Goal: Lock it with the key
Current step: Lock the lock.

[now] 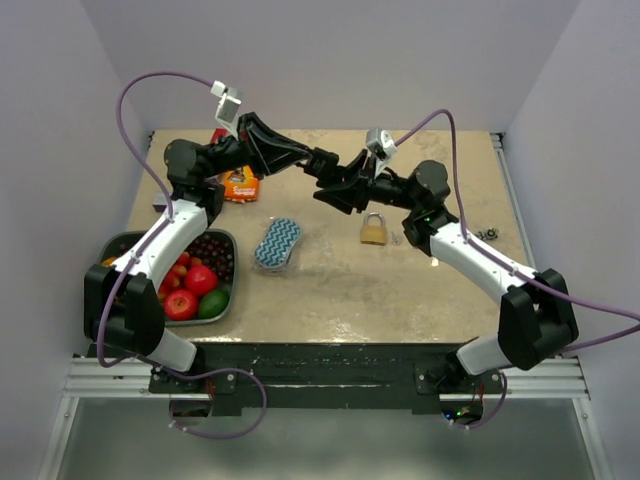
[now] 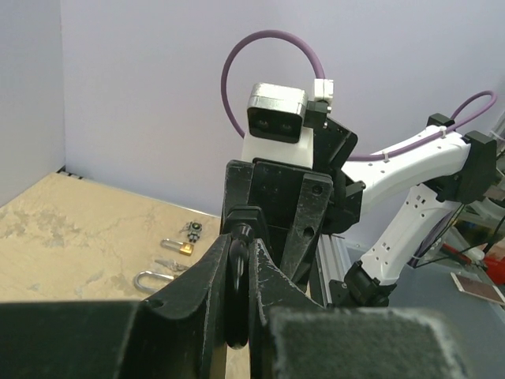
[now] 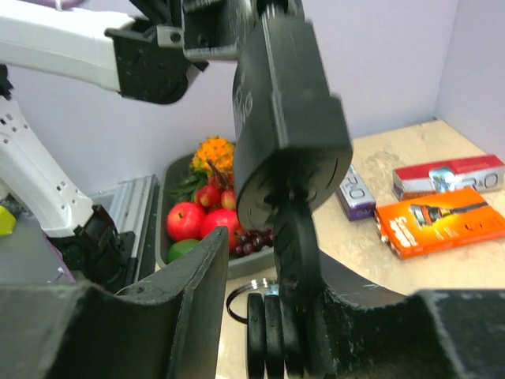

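A black padlock (image 3: pixel 288 118) hangs in the air over the middle of the table. My left gripper (image 2: pixel 237 260) is shut on its shackle (image 2: pixel 235 304) from the left. A black-headed key (image 3: pixel 298 237) sits in the lock's underside, and several spare keys (image 3: pixel 264 335) hang from its ring. My right gripper (image 3: pixel 268 268) is around that key from the right. The key lies against the right finger (image 3: pixel 363 316). The left finger (image 3: pixel 185 300) stands a small gap off the keys. In the top view the left gripper (image 1: pixel 304 150) and the right gripper (image 1: pixel 342 192) meet and the lock shows between them.
A brass padlock (image 1: pixel 374 230) lies on the table under the right arm, with a patterned pouch (image 1: pixel 277 243) to its left. A fruit tray (image 1: pixel 231 275) is at the left edge. An orange box (image 1: pixel 240 184) is at the back. Small locks and keys (image 1: pixel 488 234) lie at the right.
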